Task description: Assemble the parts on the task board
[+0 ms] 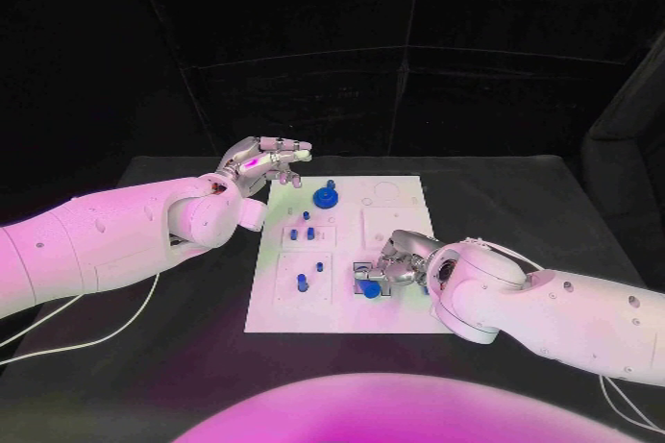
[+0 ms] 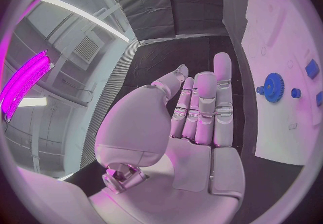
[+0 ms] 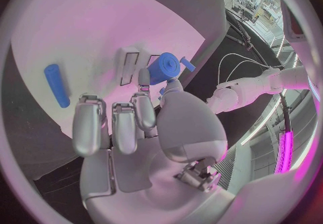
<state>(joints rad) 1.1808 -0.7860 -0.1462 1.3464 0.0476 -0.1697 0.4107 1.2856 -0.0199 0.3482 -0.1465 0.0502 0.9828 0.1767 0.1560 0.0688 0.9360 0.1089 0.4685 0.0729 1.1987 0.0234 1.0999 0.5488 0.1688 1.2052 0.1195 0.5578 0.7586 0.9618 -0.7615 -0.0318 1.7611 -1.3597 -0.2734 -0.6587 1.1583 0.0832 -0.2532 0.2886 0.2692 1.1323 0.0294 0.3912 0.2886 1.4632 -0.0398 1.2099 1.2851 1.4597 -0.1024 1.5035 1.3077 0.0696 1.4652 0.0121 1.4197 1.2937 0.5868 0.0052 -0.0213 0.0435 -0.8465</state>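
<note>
The white task board [image 1: 402, 198] lies in the middle of the black table. A blue gear [image 1: 327, 195] stands near its far edge, and several small blue pegs [image 1: 303, 234] stand on its left half. My right hand [image 1: 392, 267] is held well above the board's near right part. Its thumb and one finger pinch a blue cylindrical part [image 1: 370, 287], seen close up in the right wrist view [image 3: 161, 67] beside two slots in the board. My left hand [image 1: 263, 160] hovers beyond the board's far left corner, fingers straight and holding nothing. The left wrist view shows this hand [image 2: 198, 111] and the gear [image 2: 273, 86].
A blue peg [image 3: 56, 85] lies flat on the board [image 3: 101, 25] off to the side of my right hand. More small blue pieces [image 2: 312, 68] sit near the gear. A cable [image 1: 84, 342] trails over the table on the left. Bare black table [image 1: 527, 203] surrounds the board.
</note>
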